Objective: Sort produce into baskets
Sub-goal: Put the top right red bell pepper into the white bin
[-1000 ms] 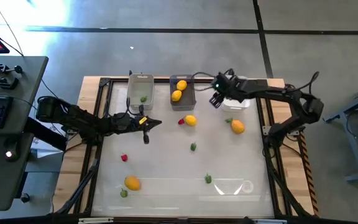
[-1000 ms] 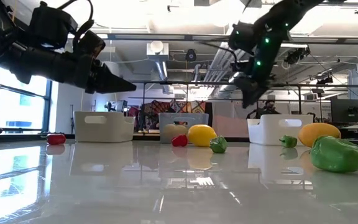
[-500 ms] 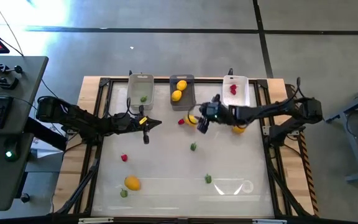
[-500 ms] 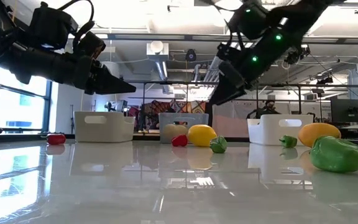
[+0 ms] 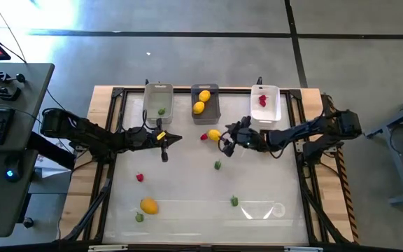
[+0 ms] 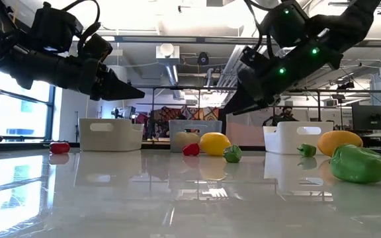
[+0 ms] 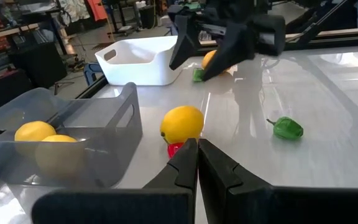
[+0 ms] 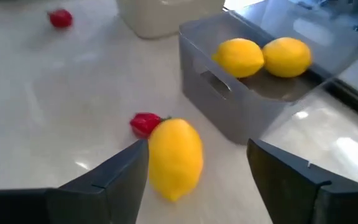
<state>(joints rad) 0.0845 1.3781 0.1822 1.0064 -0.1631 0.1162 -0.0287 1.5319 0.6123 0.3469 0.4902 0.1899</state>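
— Now, where's my right claw?

— Spread wide, empty, low over the table, with the loose lemon just ahead between its fingers. I'd straddle it and close across its narrow middle.

— Anything crowding it?

— A red berry touches the lemon's far side (easy to pinch by mistake), and the grey basket holding two lemons stands just beyond. The left claw is clenched, empty, waiting on the other side; the route to the basket looks open.

Grey basket – 2 lemons inside; 1 lemon beside.
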